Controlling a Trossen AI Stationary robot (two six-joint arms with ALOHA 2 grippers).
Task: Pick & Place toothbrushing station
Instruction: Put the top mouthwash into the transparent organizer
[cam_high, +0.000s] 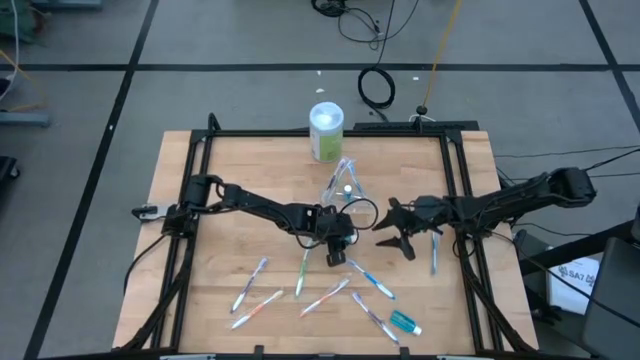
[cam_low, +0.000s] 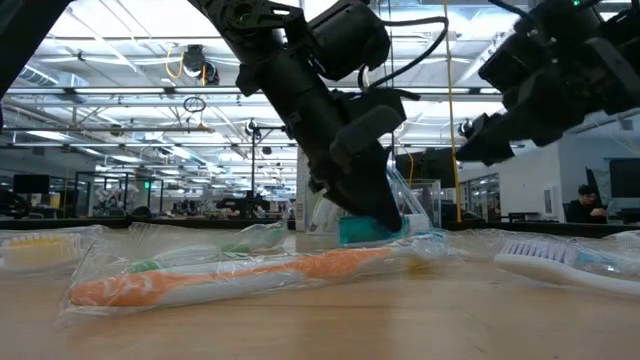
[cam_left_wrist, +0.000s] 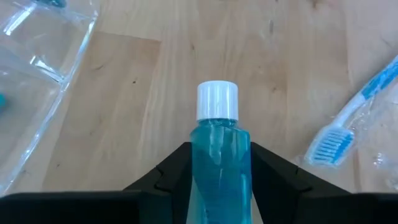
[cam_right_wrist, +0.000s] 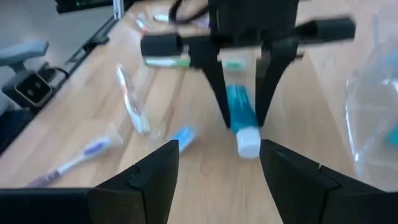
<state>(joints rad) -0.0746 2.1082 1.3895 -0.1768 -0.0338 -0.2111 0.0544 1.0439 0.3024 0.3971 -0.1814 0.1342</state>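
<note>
Left end effector (cam_high: 336, 257) clamped mid-table; right end effector (cam_high: 392, 239) spread, facing it.

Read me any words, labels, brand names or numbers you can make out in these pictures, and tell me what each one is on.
"SA7": partly readable on a white label on the dark equipment beside the table's right edge; the rest is too small to read.
Teal tube shut in the left gripper: no print can be read.
Green-and-white canister at the table's far edge: label too small to read.
Toothbrush wrappers: no legible print.
</note>
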